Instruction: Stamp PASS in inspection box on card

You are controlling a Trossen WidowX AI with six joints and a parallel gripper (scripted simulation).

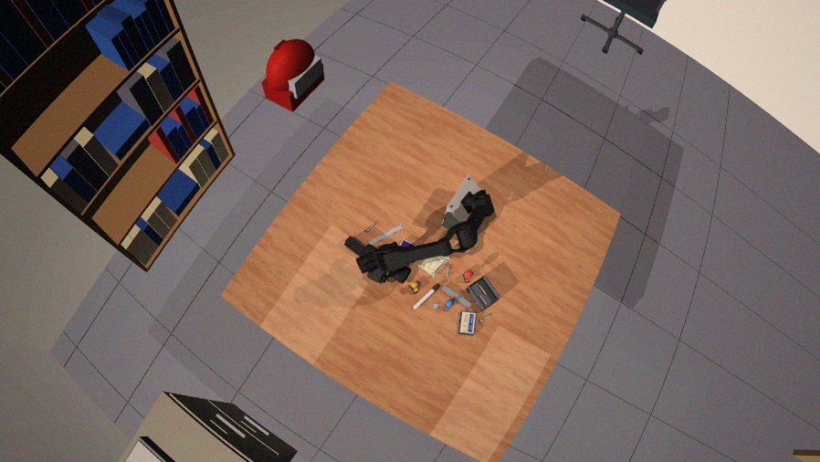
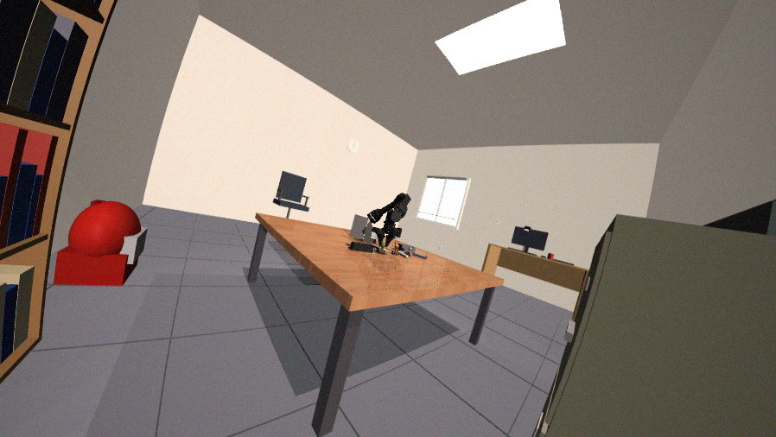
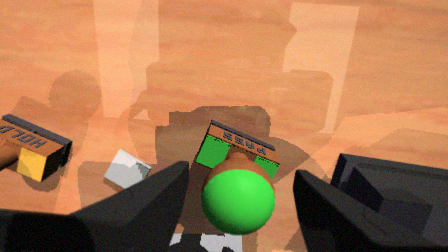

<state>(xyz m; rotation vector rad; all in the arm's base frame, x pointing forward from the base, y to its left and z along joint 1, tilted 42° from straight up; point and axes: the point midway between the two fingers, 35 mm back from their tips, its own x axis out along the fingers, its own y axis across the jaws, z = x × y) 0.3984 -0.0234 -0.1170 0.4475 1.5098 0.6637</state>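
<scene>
The PASS stamp (image 3: 238, 200) (image 1: 387, 274) has a green round knob, a brown neck and a PASS label on its block. It stands on the bench. My gripper (image 3: 241, 174) (image 1: 389, 275) (image 2: 384, 242) is open, with a finger on each side of the stamp's knob and gaps on both sides. The ink pad (image 1: 406, 244) shows purple beside the arm in the top view; its pale rim (image 3: 229, 242) is cut off at the bottom of the wrist view. The card (image 1: 434, 265) lies partly under the arm; its inspection box cannot be made out.
A HOLD stamp (image 3: 35, 150) (image 1: 414, 286) and a small white block (image 3: 127, 169) lie to the left in the wrist view. A black open box (image 3: 400, 200) (image 2: 362, 247) stands at right. A marker (image 1: 425, 297), red stamp (image 1: 467, 275), blue stamp (image 1: 449, 304) and dark tray (image 1: 483, 292) lie beyond the card.
</scene>
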